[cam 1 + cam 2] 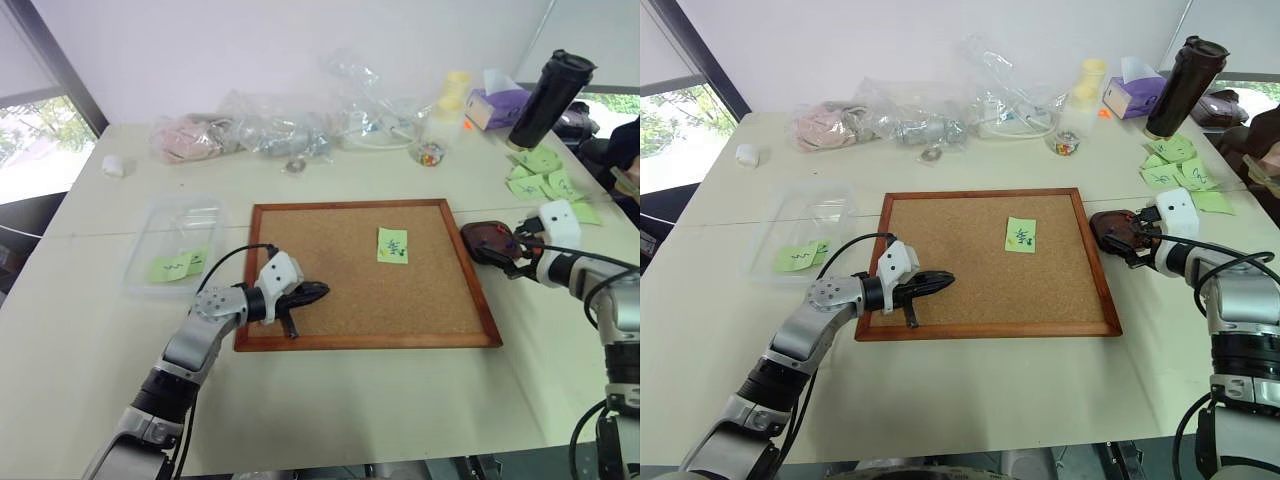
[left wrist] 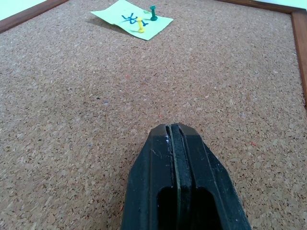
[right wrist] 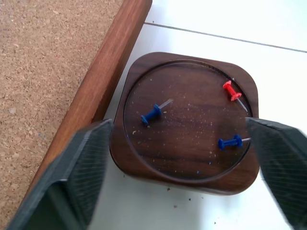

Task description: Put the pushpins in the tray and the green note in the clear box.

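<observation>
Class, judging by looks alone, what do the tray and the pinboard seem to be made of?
The tray looks like dark varnished wood: streaky brown grain with a slight sheen, though moulded plastic is possible. The pinboard seems to be cork, speckled and grainy, set in a smooth reddish wooden frame.

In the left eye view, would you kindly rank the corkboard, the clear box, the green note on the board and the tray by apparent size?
1. corkboard
2. clear box
3. tray
4. green note

Tray and note look close; the right pincer partly hides the tray.
</observation>
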Robot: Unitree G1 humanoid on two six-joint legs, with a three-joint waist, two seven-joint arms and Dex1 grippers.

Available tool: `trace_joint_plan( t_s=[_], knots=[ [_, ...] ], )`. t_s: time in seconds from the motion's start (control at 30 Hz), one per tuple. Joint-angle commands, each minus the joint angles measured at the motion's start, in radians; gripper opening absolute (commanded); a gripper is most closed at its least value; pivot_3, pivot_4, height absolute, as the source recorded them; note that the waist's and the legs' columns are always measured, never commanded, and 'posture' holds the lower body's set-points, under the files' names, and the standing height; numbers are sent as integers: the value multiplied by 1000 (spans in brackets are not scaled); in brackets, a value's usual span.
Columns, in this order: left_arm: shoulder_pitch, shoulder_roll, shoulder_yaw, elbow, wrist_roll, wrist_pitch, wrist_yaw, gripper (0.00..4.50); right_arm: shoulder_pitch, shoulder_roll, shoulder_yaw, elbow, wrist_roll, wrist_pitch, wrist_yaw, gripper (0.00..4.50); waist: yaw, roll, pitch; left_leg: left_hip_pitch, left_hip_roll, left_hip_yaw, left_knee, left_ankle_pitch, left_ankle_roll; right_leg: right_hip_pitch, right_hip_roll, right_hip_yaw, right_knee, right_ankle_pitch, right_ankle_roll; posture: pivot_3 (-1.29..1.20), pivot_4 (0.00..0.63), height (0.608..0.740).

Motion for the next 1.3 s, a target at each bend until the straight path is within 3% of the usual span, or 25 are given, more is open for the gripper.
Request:
trace_joint_plan(
  t_s=[0.03,0.17,0.33,0.87,0.97,1.17,1.3],
  knots=[
    [25,7,-16,14,17,25,1,0,-37,-10,-30,-85,39,-4,14,4468,0,0,0,0,0,0,0,0,0,0,0,0,0,0,0,0,150,740],
    [26,5,-19,9,16,29,1,0,-24,24,-5,-248,125,63,58,4468,-1,0,0,0,0,0,0,0,0,0,0,0,0,0,0,0,150,740],
    [21,0,-21,12,16,30,1,0,7,121,59,-363,147,107,12,4468,3,0,0,0,1,0,0,0,0,0,0,0,0,0,0,0,150,740],
    [24,4,-16,4,16,31,6,0,53,234,179,-322,83,20,-46,4468,14,0,0,0,0,0,0,0,0,-1,0,0,0,0,0,0,150,740],
    [26,5,-15,1,16,32,7,0,55,238,185,-304,67,-2,-54,3647,14,0,0,0,0,0,0,0,0,-1,0,0,0,0,0,0,150,740],
    [28,9,-13,-1,17,32,6,0,65,234,199,-313,51,-18,-56,574,13,0,0,0,0,0,0,0,0,-1,0,0,0,0,0,0,150,740],
    [29,12,-12,-3,16,34,4,0,75,228,213,-342,39,-23,-61,574,13,0,0,0,0,0,0,0,0,-1,0,0,0,0,0,0,150,740]
  ],
)
